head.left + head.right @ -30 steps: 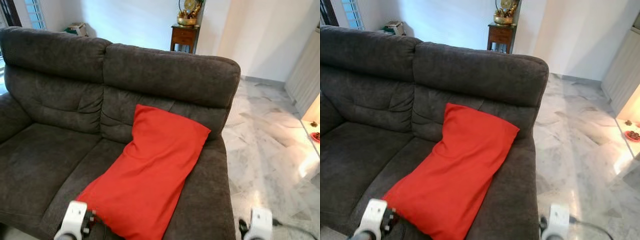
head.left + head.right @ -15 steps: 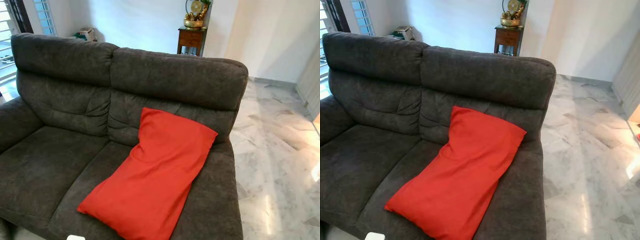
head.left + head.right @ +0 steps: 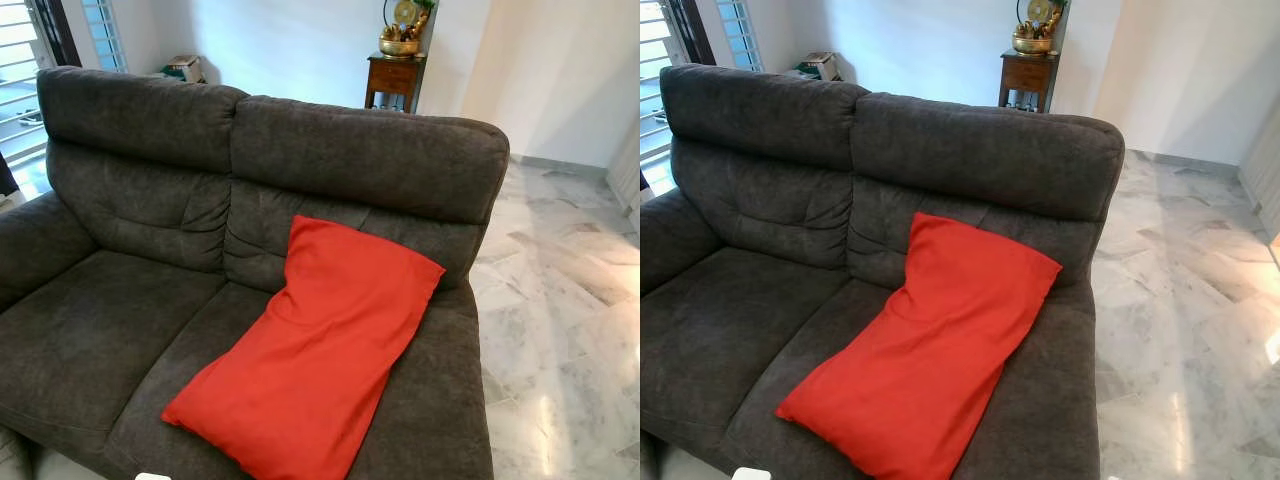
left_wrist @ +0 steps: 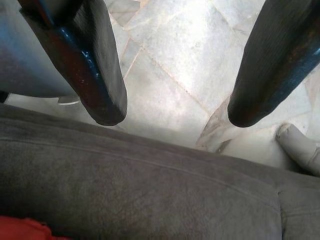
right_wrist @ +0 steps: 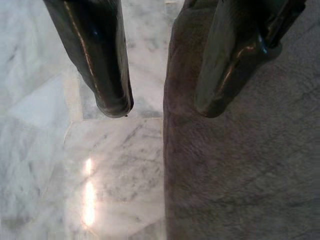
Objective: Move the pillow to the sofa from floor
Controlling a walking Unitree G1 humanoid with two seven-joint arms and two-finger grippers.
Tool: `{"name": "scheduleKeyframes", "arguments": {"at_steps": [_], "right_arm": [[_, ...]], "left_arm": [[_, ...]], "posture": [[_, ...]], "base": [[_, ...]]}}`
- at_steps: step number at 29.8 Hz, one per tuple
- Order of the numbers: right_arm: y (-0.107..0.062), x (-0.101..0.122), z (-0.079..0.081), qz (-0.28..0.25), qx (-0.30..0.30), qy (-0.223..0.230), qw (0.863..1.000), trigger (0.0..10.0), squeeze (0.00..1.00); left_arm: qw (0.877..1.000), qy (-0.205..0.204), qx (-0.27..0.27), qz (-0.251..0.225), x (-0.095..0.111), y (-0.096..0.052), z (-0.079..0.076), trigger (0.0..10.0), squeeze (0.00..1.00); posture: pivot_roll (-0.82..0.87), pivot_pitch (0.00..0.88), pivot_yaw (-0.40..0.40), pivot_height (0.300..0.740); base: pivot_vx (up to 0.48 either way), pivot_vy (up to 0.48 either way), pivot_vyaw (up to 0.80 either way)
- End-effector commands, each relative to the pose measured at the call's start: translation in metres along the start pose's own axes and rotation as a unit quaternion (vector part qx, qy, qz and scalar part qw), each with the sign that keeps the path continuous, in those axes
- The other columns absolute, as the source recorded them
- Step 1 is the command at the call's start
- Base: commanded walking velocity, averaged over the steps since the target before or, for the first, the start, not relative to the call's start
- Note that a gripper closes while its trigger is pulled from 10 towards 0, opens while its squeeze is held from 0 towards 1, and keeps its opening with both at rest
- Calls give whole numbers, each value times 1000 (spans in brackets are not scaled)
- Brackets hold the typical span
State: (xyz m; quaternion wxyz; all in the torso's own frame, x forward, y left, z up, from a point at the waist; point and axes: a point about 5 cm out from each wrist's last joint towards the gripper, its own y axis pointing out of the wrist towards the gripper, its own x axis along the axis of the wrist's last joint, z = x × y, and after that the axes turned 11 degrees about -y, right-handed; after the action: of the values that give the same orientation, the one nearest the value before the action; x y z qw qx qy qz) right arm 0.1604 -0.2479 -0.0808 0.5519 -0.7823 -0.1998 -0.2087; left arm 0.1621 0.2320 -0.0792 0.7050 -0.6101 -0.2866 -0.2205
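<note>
A red pillow [image 3: 315, 345] lies slantwise across the grey sofa [image 3: 130, 200], its upper end propped on the backrest; soft and light by the look, best pinched at a corner; left gripper [image 4: 172, 112] and right gripper [image 5: 162, 107] hang spread, empty, over the marble floor [image 3: 560, 330].

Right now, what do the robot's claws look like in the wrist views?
Left claw: two long dark fingers with rounded, glossy, slightly scuffed tips. Right claw: the same pair of thick black fingers, shiny with blunt ends. No cables or markings can be made out.
</note>
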Motion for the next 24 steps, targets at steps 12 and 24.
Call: {"name": "scheduleKeyframes", "arguments": {"at_steps": [12,24], "right_arm": [[3,28,-17,-84,-11,-162,983,10000,0],[-12,-37,-76,31,-74,-148,986,10000,0]], "left_arm": [[1000,6,-20,8,-5,0,-14,10000,0],[1000,10,-26,14,-12,-4,-11,10000,0]], "posture": [[137,0,-47,740],[126,0,-39,740]], "base": [[0,0,0],[0,0,0]]}}
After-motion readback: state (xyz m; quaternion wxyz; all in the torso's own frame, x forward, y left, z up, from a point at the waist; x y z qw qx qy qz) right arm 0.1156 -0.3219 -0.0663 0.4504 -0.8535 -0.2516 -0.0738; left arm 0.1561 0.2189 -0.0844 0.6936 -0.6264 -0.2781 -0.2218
